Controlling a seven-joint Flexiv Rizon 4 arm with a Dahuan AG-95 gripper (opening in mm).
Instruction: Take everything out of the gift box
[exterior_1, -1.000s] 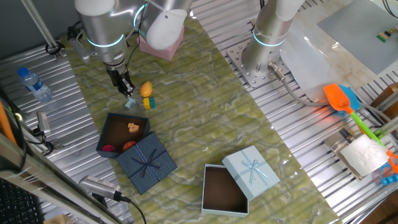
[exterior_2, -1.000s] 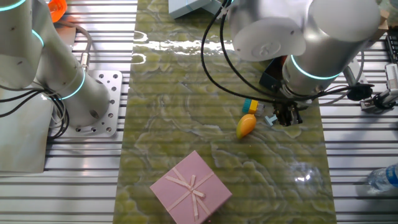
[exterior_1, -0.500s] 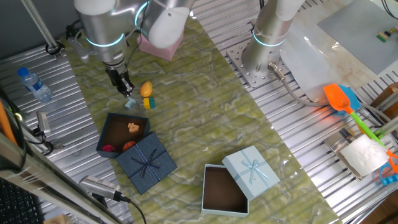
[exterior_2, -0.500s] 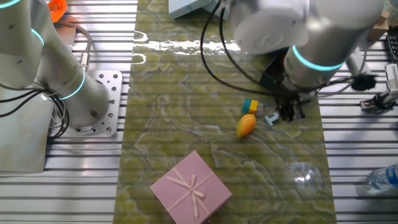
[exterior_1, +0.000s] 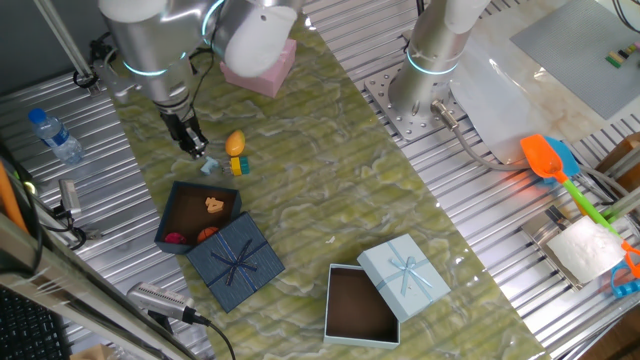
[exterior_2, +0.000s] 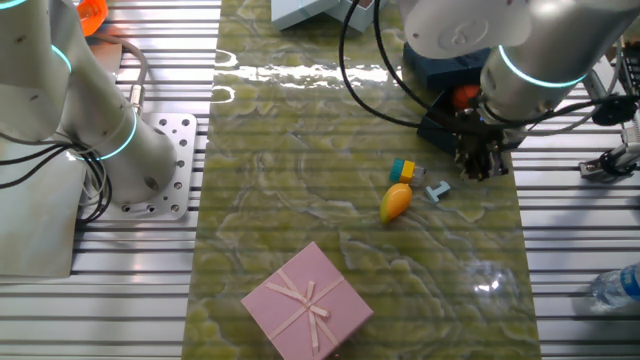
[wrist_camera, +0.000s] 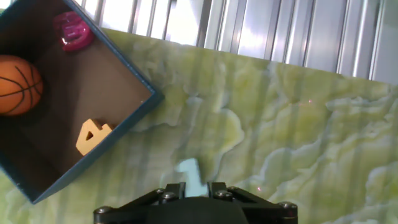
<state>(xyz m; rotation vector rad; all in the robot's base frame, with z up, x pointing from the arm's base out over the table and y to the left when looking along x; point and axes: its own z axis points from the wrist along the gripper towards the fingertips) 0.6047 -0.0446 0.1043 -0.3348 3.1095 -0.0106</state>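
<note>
Hand (exterior_1: 189, 141) hovers empty, slightly parted, above the dropped teal piece (exterior_1: 208, 166); next I must reach into the gift box (exterior_1: 197, 219) for the orange basketball (wrist_camera: 18, 84).

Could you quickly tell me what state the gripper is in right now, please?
Gripper: holding nothing, just above the small teal piece on the mat; the jaws are slightly open.

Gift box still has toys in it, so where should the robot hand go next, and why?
Probably across to above the gift box, then down onto one toy. The basketball, the yellow piece and the pink toy lie inside, while the gripper hangs outside it, holding nothing, by the teal piece.
</note>
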